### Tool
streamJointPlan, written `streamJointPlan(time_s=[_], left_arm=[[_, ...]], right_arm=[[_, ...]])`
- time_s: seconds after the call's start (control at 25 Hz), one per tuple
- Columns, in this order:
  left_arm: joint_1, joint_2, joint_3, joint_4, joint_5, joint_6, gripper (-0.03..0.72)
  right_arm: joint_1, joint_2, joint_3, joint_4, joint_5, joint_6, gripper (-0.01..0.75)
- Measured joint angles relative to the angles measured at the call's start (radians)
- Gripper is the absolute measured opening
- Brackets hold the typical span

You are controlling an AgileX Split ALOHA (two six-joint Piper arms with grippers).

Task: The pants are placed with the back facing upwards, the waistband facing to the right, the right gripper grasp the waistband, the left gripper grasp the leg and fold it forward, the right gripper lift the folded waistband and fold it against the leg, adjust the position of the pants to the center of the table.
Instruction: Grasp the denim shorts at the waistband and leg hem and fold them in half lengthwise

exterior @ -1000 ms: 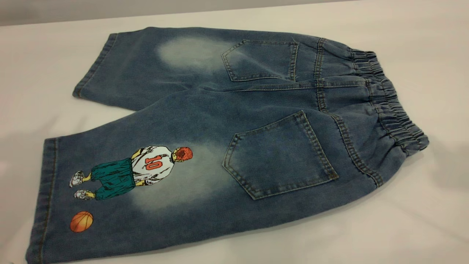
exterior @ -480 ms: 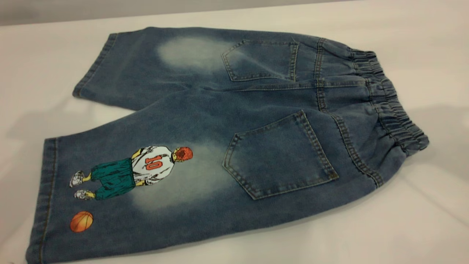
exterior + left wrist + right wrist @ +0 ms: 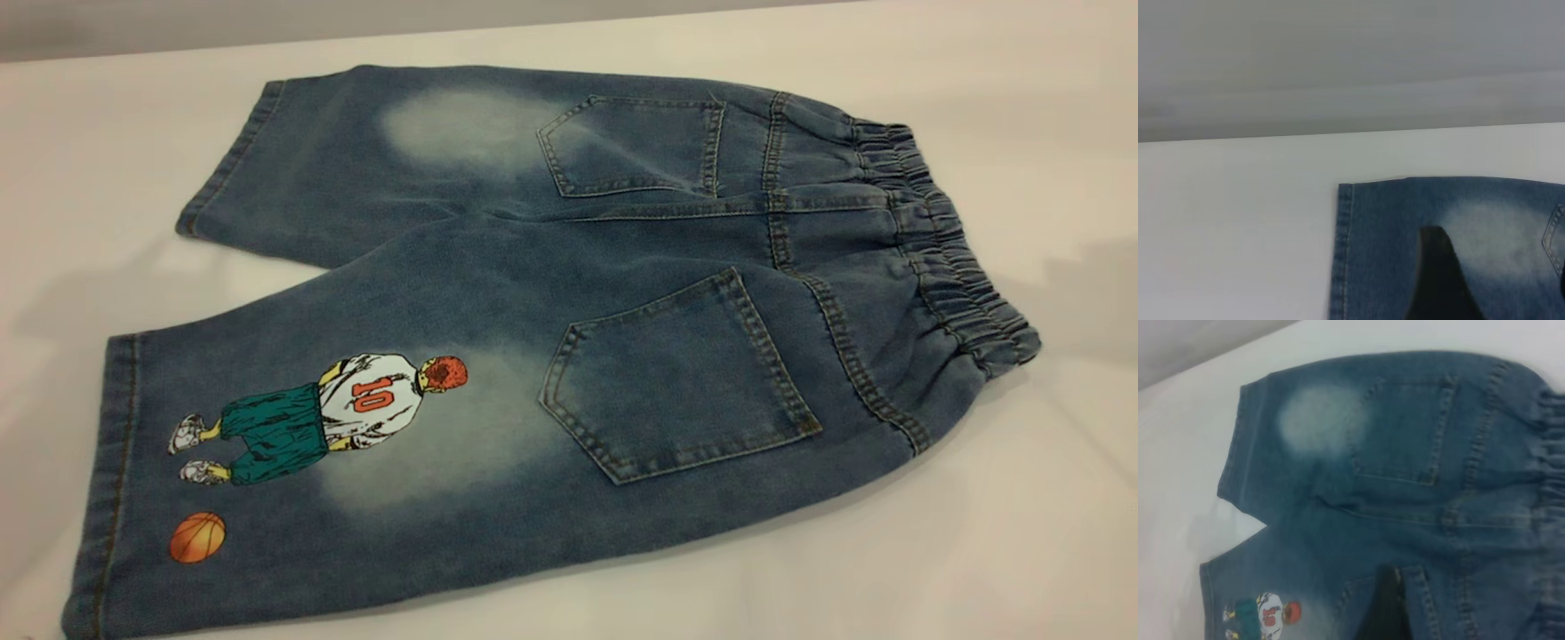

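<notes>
Denim pants (image 3: pixel 551 329) lie flat on the white table (image 3: pixel 1022 551), back pockets up and waistband (image 3: pixel 951 258) to the right, ready for folding. Both grippers hang above them; I cannot tell if their fingers are apart.

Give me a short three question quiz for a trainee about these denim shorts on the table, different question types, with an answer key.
1. True or false: the denim shorts lie unfolded with their back pockets facing up.
2. Multiple choice: in the exterior view, the elastic waistband points toward the A) left B) right C) far edge.
3. Fill in: the number on the printed basketball player is ___.

Key: 1 true; 2 B; 3 10.
</notes>
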Motion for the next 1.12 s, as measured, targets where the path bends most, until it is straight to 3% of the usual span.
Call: streamJointPlan(time_s=[0.2,0.32,0.84,1.12], left_arm=[[0.000,0.000,0.000,0.000,0.013,0.000,0.397],[0.000,0.000,0.000,0.000,0.013,0.003,0.397],[0.000,-0.001,0.000,-0.012,0.015,0.000,0.397],[0.000,-0.001,0.000,-0.030,0.020,0.000,0.397]], right_arm=[[-0.091,0.083,0.047,0.118,0.015,-0.137,0.552],[-0.090,0.139,0.087,0.149,0.040,-0.193,0.552],[-0.090,0.305,0.222,0.145,-0.159,-0.261,0.552],[-0.090,0.415,0.226,0.205,-0.152,-0.352,0.552]])
